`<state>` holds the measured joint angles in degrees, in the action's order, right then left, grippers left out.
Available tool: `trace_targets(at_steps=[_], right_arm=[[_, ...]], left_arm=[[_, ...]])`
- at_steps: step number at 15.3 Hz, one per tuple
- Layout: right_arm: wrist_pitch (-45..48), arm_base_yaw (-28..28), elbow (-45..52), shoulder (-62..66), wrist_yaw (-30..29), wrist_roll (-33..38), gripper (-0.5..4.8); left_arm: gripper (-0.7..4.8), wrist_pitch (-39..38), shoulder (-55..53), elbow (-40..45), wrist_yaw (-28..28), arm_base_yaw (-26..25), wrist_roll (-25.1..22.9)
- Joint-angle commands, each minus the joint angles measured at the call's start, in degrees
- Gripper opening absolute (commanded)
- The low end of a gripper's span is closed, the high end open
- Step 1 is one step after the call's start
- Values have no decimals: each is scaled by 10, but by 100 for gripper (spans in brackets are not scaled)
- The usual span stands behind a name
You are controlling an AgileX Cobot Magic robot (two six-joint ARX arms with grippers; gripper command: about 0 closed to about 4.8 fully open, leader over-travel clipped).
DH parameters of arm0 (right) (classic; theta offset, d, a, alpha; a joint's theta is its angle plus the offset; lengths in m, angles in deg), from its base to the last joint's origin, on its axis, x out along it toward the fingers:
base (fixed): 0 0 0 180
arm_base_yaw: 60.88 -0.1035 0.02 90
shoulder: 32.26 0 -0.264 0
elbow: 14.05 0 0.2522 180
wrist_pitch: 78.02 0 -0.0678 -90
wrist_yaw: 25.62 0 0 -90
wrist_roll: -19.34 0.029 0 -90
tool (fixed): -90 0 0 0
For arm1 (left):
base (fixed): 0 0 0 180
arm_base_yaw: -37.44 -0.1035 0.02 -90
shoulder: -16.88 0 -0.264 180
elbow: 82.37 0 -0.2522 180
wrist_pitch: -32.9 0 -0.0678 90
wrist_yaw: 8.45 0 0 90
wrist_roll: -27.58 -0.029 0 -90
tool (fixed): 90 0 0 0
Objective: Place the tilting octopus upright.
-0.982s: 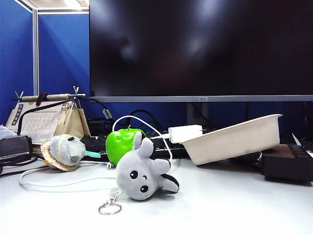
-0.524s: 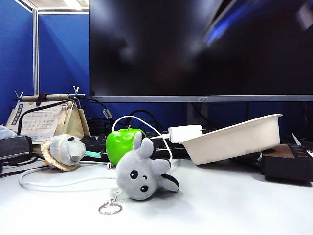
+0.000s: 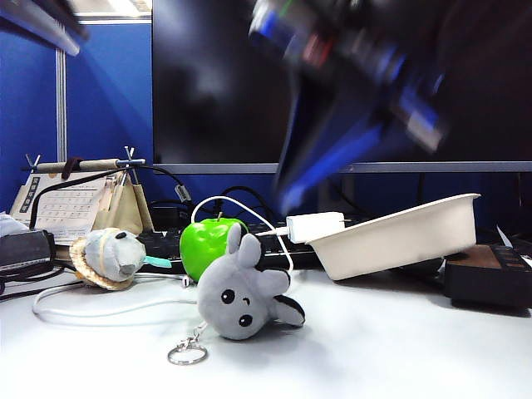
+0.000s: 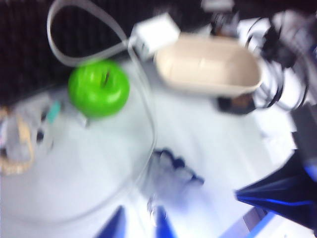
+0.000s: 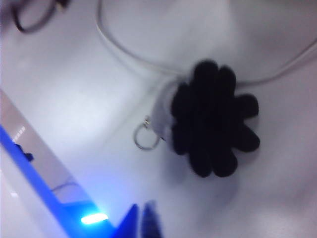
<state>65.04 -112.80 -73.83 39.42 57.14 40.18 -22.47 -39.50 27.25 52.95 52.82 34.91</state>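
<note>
The light-grey octopus (image 3: 241, 291) lies tipped on its side on the white table, eyes facing front, with its keyring (image 3: 187, 353) in front of it. The right wrist view shows its black underside (image 5: 213, 119) and the ring (image 5: 146, 139). My right gripper (image 5: 141, 223) is shut and empty, above the octopus; in the exterior view it is a blurred dark-blue shape (image 3: 287, 195) up and to the right of the toy. My left gripper (image 4: 140, 227) is slightly open, high up and well away from the octopus (image 4: 171, 173). A streak of the left arm (image 3: 37, 18) crosses the top-left corner.
A green apple (image 3: 206, 245) stands right behind the octopus. A tilted beige tray (image 3: 399, 237) and a white charger (image 3: 314, 226) with its looping cable are at the back right. A pale round plush with a tan rim (image 3: 106, 256) lies left; a dark box (image 3: 489, 274) right.
The right arm has swept down from the upper right to a spot above the octopus. A streak of the left arm has appeared at the top left. The octopus has not moved.
</note>
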Motion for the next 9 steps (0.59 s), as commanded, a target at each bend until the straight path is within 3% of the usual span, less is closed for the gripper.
trace_targets(at_steps=[1,9], right_arm=[[39,1,-3,41,9,-3,153],[108,8,-3,60,13,-43,154]], left_arm=[[68,-6,-8,0,6,6,0],[72,-8,-12,0,5,6,0]])
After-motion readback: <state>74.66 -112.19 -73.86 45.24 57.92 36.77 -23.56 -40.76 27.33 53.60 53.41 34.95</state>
